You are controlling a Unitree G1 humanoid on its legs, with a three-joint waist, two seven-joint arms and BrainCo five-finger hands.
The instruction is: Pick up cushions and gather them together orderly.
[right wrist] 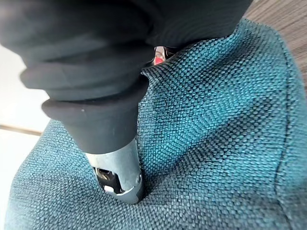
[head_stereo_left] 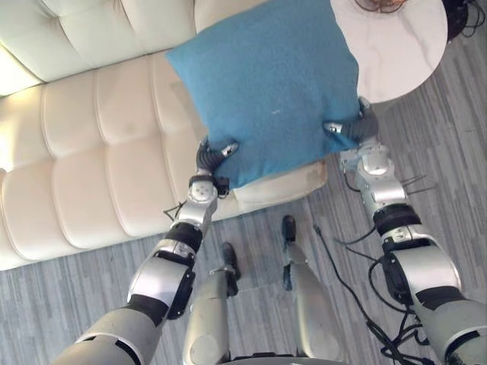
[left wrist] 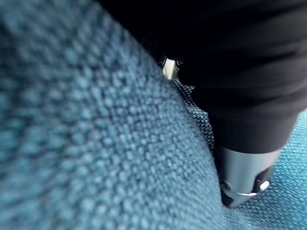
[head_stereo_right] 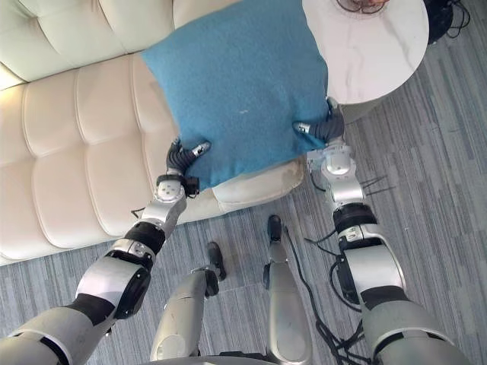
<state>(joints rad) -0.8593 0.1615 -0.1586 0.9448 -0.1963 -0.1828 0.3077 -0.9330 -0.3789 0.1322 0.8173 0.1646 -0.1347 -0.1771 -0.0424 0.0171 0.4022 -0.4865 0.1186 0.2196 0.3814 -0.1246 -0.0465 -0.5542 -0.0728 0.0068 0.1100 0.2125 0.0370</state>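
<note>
I hold the blue cushion [head_stereo_left: 266, 84] up between both arms, over the right end of the sofa [head_stereo_left: 91, 152]. Its broad face is turned toward the head camera and it is tilted, so its lower edge slopes. It covers part of the sofa's back and seat at that end, and I cannot tell whether it touches the sofa behind it.

The left robot hand [head_stereo_left: 215, 156] is clamped on the cushion's lowest corner, the one nearest the sofa's front edge. Its thumb lies over the front face, and its fingers are behind the fabric. In its wrist view the thumb [left wrist: 244, 177] presses into the weave.

The right robot hand [head_stereo_left: 351, 128] is clamped on the cushion's other near corner, thumb in front. In its wrist view the thumb [right wrist: 117, 167] dents the cloth.

The sofa is cream and tufted. A round white table [head_stereo_left: 403, 46] stands just past the sofa's right end, partly hidden by the cushion. Grey striped floor [head_stereo_left: 76, 296] runs along the sofa's front.
</note>
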